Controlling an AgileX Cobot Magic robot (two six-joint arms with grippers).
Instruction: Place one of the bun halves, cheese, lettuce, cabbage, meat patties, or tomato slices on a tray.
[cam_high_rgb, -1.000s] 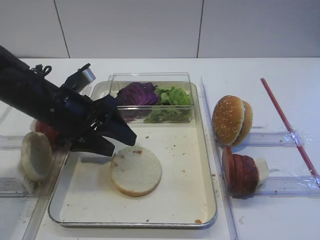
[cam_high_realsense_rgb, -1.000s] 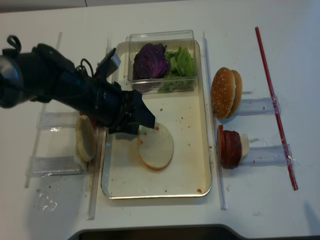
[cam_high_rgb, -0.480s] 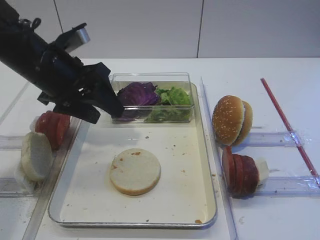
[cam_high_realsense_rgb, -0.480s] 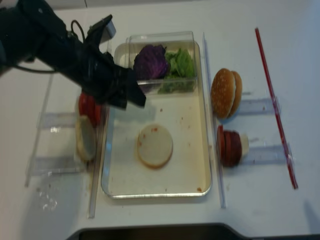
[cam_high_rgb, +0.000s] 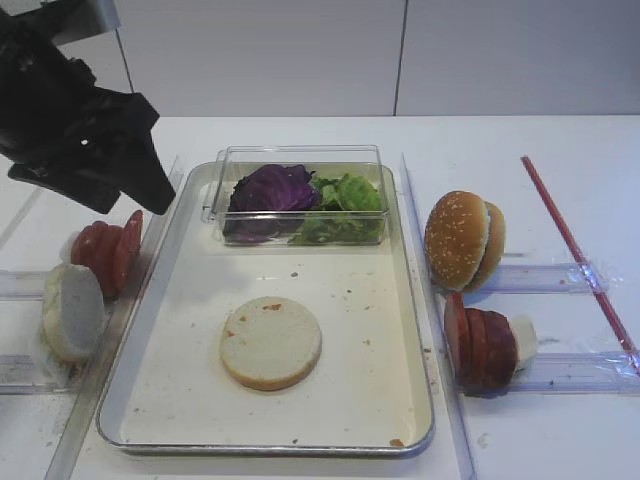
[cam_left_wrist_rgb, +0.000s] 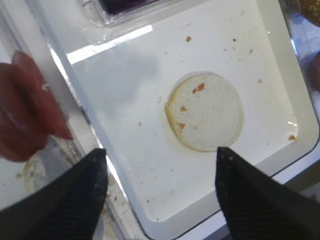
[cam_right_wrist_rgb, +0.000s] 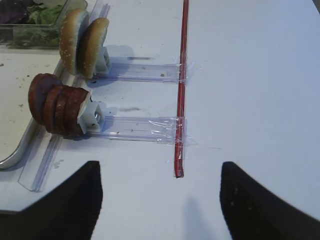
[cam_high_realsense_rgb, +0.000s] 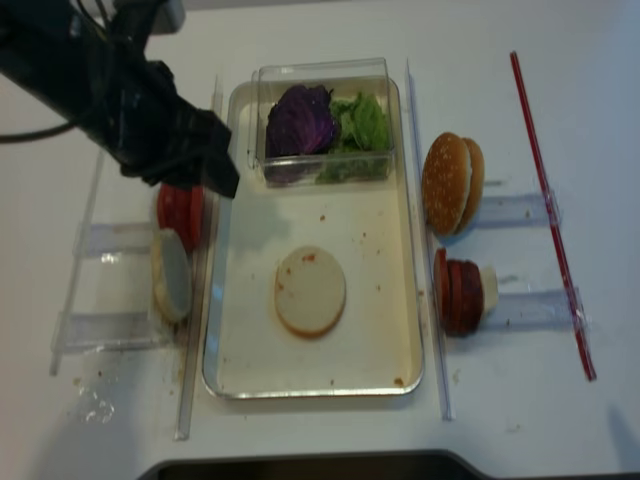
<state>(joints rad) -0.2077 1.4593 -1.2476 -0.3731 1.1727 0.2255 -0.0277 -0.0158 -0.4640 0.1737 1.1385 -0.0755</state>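
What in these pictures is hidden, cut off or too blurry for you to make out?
- Tomato slices: partly covered by the left gripper in the realsense view; blurred in the left wrist view.
- Cabbage: cut off by the top edge of the left wrist view.
- Right gripper: only its two dark fingertips show in its own wrist view; absent from both high views.
- Tray: only one corner shows in the right wrist view.

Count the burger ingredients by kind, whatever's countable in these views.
Pale bun halves: 2, one on the tray, one upright in the left rack
Sesame bun halves: 2
Purple cabbage leaf: 1
Green lettuce pile: 1
Tomato slice stack: 1, slices too blurred to count
Meat patty stack: 1, about 4 discs
Total: 8
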